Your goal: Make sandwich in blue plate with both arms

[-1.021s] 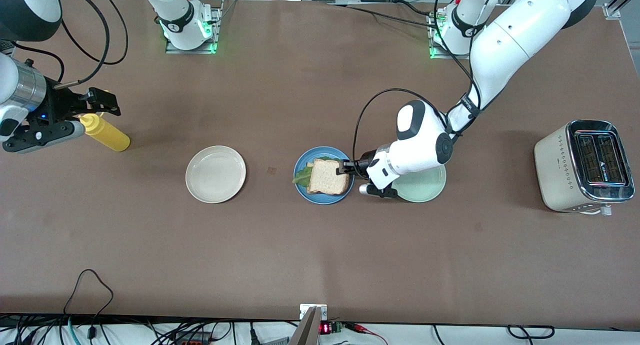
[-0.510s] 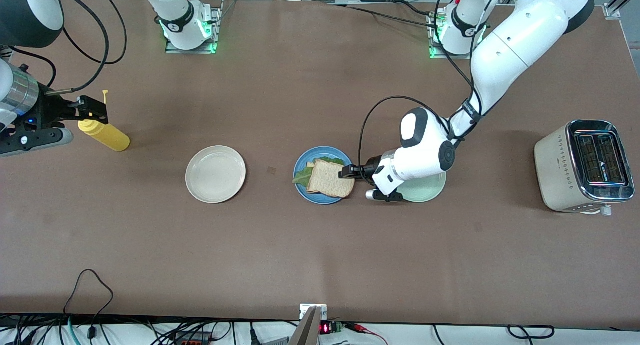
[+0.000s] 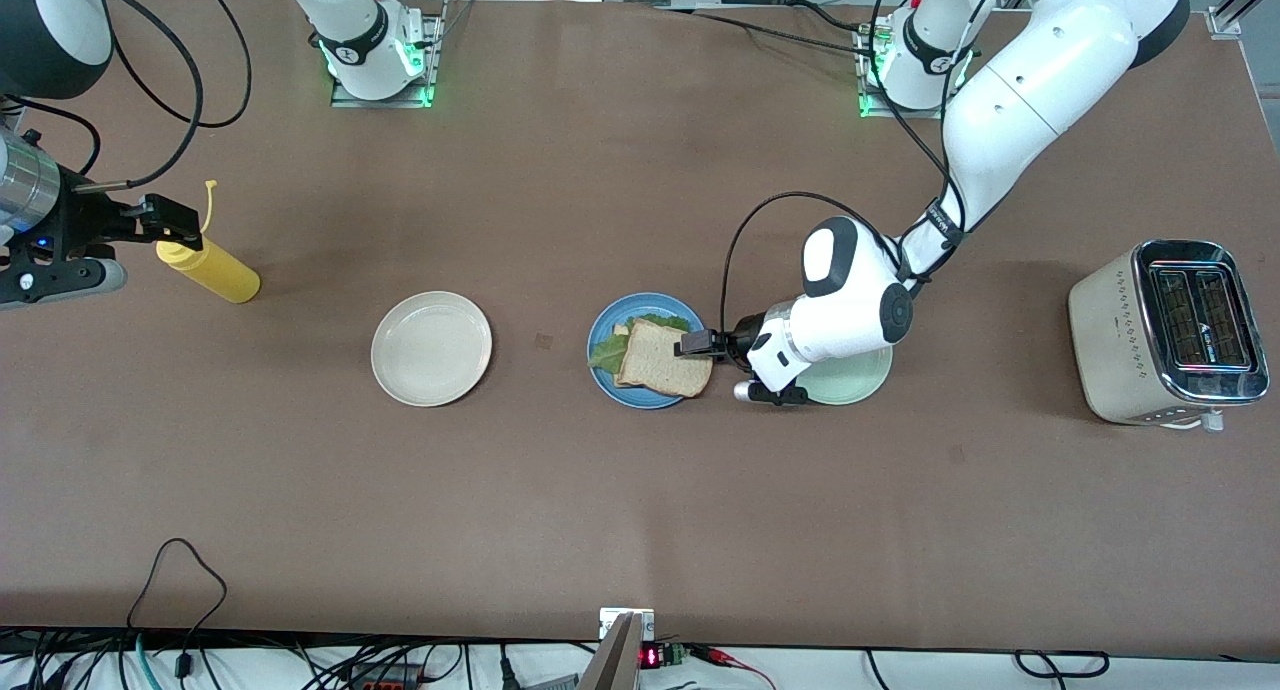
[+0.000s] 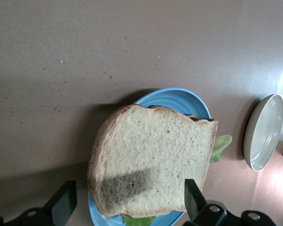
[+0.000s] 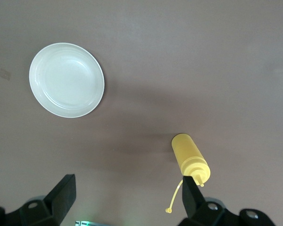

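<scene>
Your sandwich (image 3: 662,359) sits on the blue plate (image 3: 642,397) mid-surface, its top slice overhanging the rim toward the left arm's end, lettuce poking out toward the right arm's end. Treat it as light, soft and easily crushed or slid apart; take it by the crust edges. The left hand (image 3: 697,344) hangs open beside the overhang, touching nothing. The right hand (image 3: 165,222) waits open over the mustard bottle (image 3: 208,268).

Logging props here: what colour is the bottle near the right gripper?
Yellow: the bottle shows best in the right wrist view.
</scene>
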